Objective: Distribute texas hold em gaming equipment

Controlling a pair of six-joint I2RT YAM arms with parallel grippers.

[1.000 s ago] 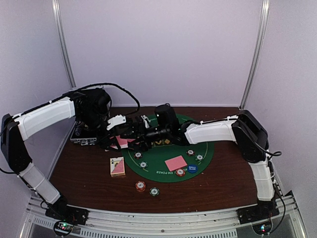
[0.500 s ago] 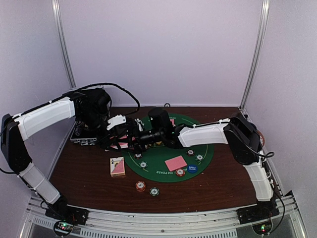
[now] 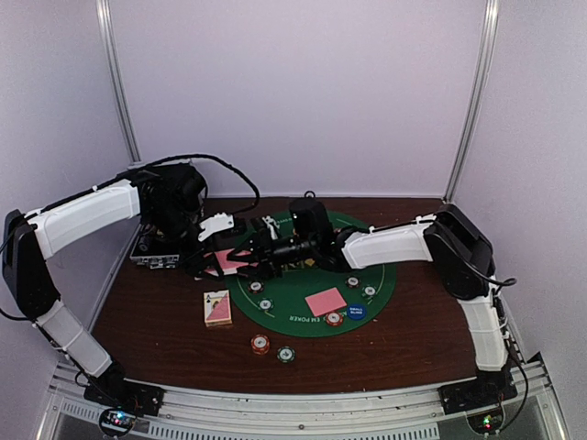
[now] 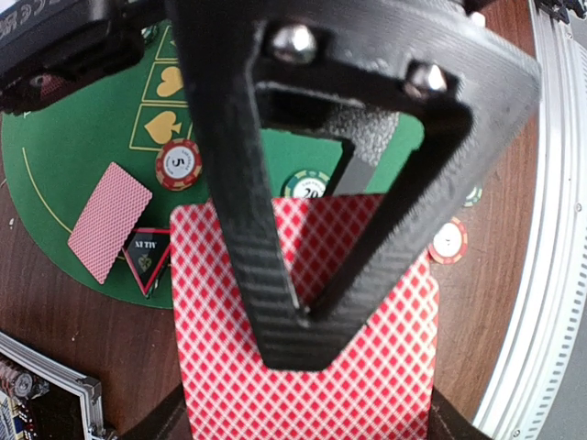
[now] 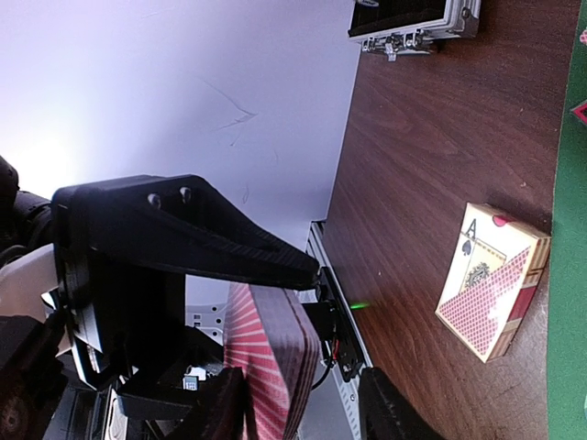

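Read the markings first. In the left wrist view a red chip (image 4: 178,163) carries "5", a green chip (image 4: 307,186) carries "20", and the red triangle (image 4: 147,255) at the mat (image 4: 55,156) edge appears to read "ALL IN", inverted. Yellow heart and spade boxes are printed on the mat. The card box (image 5: 495,293) on the tabletop (image 5: 413,165) shows "A" above a spade. Lettering on the blue disc (image 3: 356,312) is too small to read.

The left pincer (image 4: 303,344) is pressed together on the deck (image 4: 367,385) of pink-backed cards, held above the mat's left edge. Its fingers hold the deck by its two sides; the finger across the card backs is the right pincer's. The right pincer (image 3: 258,256) sits at the deck. It is still partly spread and closing, not yet pinching a card; only one finger (image 5: 183,238) shows clearly, just above the deck edge. The case (image 5: 413,23) is cut off at the frame edge.
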